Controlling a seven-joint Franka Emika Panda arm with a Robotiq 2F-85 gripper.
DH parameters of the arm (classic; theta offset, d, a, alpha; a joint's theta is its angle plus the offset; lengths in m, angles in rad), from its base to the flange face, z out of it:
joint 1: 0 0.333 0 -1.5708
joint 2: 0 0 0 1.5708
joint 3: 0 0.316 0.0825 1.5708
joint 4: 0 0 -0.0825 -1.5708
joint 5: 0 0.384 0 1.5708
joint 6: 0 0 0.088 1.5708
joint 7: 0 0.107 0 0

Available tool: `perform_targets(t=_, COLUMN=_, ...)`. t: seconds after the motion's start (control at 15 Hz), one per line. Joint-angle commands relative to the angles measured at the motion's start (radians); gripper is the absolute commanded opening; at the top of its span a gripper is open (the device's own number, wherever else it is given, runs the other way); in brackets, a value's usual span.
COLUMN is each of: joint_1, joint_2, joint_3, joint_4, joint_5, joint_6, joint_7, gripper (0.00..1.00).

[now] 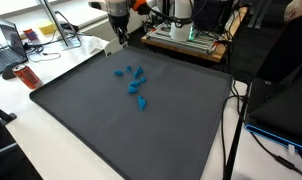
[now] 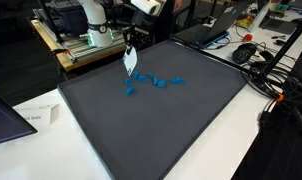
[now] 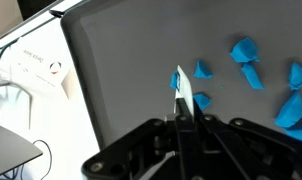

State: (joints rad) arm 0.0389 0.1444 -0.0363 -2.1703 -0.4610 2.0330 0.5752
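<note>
A dark mat (image 1: 101, 125) bears scattered blue pieces (image 1: 134, 88). The gripper (image 3: 181, 118), closed tight, pinches a thin white piece (image 3: 184, 98) edge-on, so it stands upright beside them.

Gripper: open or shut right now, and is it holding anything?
Gripper: shut, jaws pressed together over the dark mat, close to the blue pieces; something thin and white is pinched between them.
</note>
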Motion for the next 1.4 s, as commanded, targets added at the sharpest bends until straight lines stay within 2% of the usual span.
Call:
perform_targets(t=0.0, joint_1=0.026, joint_2=0.047, joint_3=0.006, joint_4=0.061, joint_5=0.008, joint_6=-0.056, joint_7=0.111, gripper=0.01)
perform_targets(t=0.73, joint_1=0.142, joint_2=0.150, joint_3=0.052, joint_4=0.209, joint_5=0.001, joint_6=-0.113, joint_7=0.346, gripper=0.01)
perform_targets(t=1.07, joint_1=0.184, joint_2=0.185, joint_3=0.065, joint_4=0.274, joint_5=-0.008, joint_6=-0.118, joint_7=0.388, gripper=0.01)
perform_targets(t=1.33, joint_1=0.208, joint_2=0.206, joint_3=0.074, joint_4=0.311, joint_5=-0.012, joint_6=-0.115, joint_7=0.363, gripper=0.01)
